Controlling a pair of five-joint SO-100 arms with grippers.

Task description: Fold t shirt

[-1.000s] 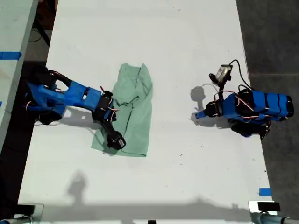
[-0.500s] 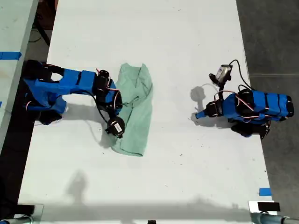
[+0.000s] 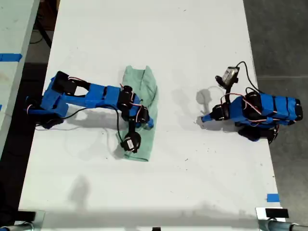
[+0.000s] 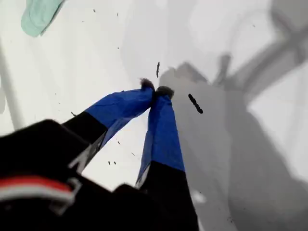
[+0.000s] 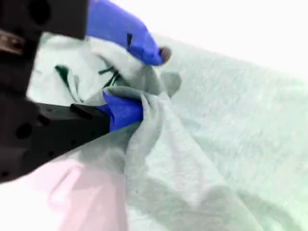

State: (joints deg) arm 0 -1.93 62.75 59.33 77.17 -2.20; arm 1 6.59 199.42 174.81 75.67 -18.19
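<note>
You have my second gripper (image 5: pixel 144 82) with its fingers pinched on a ridge of the t shirt (image 3: pixel 142 103), cloth bunched between the tips, likely so you can carry that edge across for the next fold. My first gripper (image 4: pixel 155 90) is closed on nothing above the bare white table (image 3: pixel 159 33), well apart from the cloth. You are working one shirt with one arm.
</note>
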